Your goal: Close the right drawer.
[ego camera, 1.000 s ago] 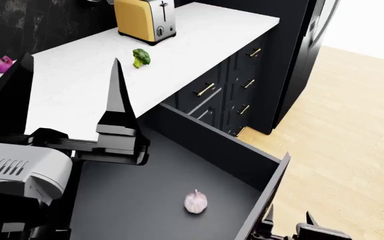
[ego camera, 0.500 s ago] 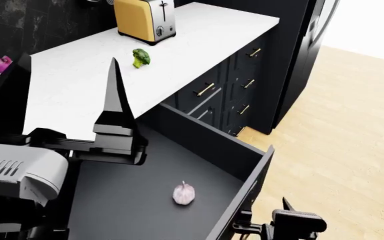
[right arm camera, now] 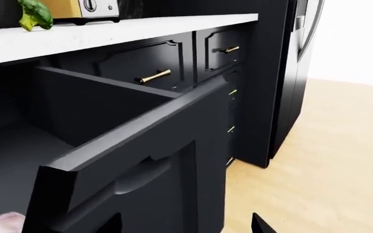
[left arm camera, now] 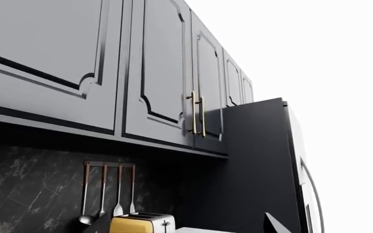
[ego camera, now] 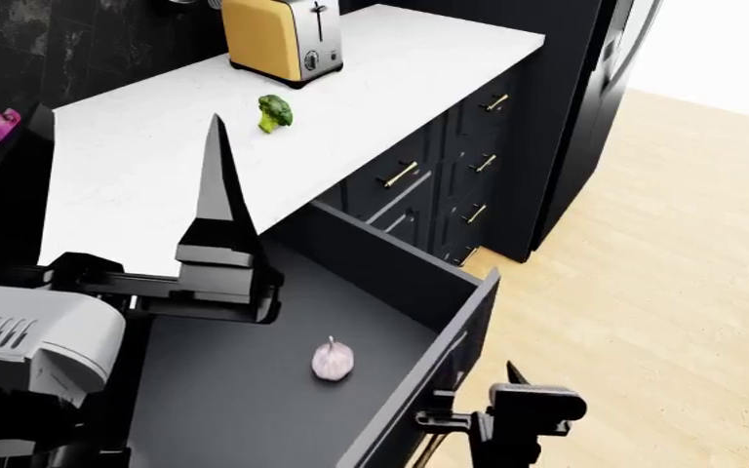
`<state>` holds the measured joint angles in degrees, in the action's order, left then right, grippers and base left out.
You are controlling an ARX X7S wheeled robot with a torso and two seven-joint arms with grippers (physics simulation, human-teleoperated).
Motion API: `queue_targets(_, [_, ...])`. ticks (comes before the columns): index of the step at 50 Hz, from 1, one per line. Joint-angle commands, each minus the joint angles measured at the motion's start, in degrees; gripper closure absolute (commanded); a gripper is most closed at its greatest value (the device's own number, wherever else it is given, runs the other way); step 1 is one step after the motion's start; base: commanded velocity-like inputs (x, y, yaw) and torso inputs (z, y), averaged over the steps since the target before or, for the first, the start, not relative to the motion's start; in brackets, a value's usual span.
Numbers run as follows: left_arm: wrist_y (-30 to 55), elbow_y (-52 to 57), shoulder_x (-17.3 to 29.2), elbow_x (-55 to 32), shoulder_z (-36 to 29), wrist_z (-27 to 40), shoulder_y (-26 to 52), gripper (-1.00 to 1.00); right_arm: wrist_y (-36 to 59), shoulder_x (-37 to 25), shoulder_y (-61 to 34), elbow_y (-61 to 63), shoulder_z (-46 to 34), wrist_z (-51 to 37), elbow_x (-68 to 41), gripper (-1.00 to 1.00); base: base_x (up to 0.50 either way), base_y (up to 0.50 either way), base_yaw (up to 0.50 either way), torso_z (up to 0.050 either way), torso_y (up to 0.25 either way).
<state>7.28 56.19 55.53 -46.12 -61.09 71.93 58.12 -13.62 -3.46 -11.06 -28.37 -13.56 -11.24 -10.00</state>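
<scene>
The right drawer [ego camera: 443,343] stands partly open below the white countertop [ego camera: 153,166]; its dark grey inside holds a garlic bulb [ego camera: 332,360]. My right gripper [ego camera: 515,409] sits low against the outside of the glossy black drawer front [right arm camera: 167,160]. In the right wrist view that gripper [right arm camera: 185,225] is open, its fingertips [right arm camera: 259,224] both outside the front panel. The brass handle is partly hidden. My left gripper [ego camera: 121,185] is raised over the countertop, open and empty, pointing up at the wall cupboards [left arm camera: 167,73].
A yellow toaster [ego camera: 281,37], a broccoli floret [ego camera: 274,112] and a purple vegetable [ego camera: 0,124] lie on the countertop. Narrower stacked drawers [ego camera: 479,161] and a tall black fridge [ego camera: 596,97] stand beyond the drawer. Wooden floor [ego camera: 661,292] lies to the right.
The drawer has slid inward, carrying the garlic with it. My right gripper has moved in with the drawer front. The left gripper has barely shifted.
</scene>
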Motion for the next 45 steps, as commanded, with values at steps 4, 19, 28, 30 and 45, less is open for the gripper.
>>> queue_targets(4, [-0.43,-0.05,0.34,0.18,-0.10,-0.09,-0.15,-1.00,-3.38,2.86,-5.82,-7.49,-7.48,2.44,-1.63,-1.00,0.00,0.00,0.00,0.000,0.000])
queue_targets(19, [-1.19,-0.22,0.74,0.46,-0.11,-0.13,-0.48,-1.00,-8.20,3.23,-12.90,-16.79,-19.34,0.48,-9.46,-1.00,0.00,0.00,0.00,0.000,0.000])
queue_targets(28, [-1.68,-0.27,1.24,0.44,0.04,-0.19,-0.65,-1.00,-11.11,3.36,-17.15,-21.48,-29.64,-1.51,-16.58,-1.00,0.00,0.00,0.00,0.000,0.001])
queue_targets(30, [-1.69,-0.22,1.39,0.33,0.10,-0.16,-0.59,-1.00,-12.20,3.37,-18.48,-22.98,-33.51,-2.27,-19.37,-1.00,0.00,0.00,0.00,0.000,0.000])
queue_targets(45, [-2.24,-0.35,1.62,1.00,-0.16,-0.27,-1.23,-1.00,-18.23,3.44,-27.88,-26.74,-63.39,-7.45,-41.93,-1.00,0.00,0.00,0.00,0.000,0.000])
